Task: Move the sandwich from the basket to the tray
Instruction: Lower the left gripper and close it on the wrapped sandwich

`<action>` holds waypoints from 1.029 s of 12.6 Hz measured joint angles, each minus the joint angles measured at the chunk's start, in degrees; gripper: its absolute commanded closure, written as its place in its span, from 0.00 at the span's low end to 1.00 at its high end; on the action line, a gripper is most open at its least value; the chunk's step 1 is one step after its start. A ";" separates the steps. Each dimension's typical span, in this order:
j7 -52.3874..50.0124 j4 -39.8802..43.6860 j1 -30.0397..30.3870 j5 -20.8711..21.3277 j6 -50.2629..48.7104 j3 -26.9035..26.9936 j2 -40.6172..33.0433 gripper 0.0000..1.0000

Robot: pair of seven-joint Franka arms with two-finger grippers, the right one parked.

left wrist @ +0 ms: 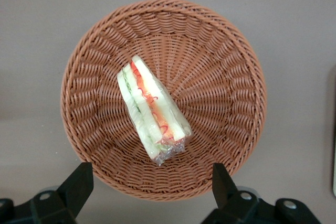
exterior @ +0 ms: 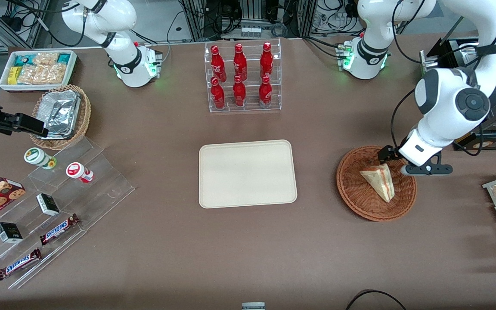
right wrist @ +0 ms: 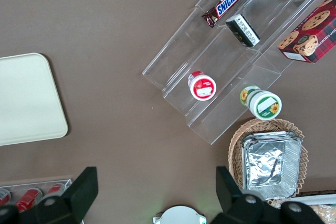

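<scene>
Hovering wide-open tool (left wrist: 149, 182) — sandwich (left wrist: 152, 108) mid-basket (left wrist: 84, 82).

We see our left arm reaching out from its base and bending down at the elbow, its wrist pointing straight down toward the working arm's end of the table. Our gripper (left wrist: 149, 182) hangs in the air, touching nothing. Its two dark fingers (left wrist: 79, 184) stand wide apart, with nothing held between them.
</scene>
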 measured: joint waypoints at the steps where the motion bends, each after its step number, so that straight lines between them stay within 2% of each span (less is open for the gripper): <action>1: -1.40 -0.05 0.01 -0.02 0.57 0.06 0.65 0.00; 8: -35.03 -0.13 -2.43 -0.03 7.49 0.08 5.93 0.00; 13: -37.23 -0.13 -2.53 0.40 8.27 0.37 7.26 0.00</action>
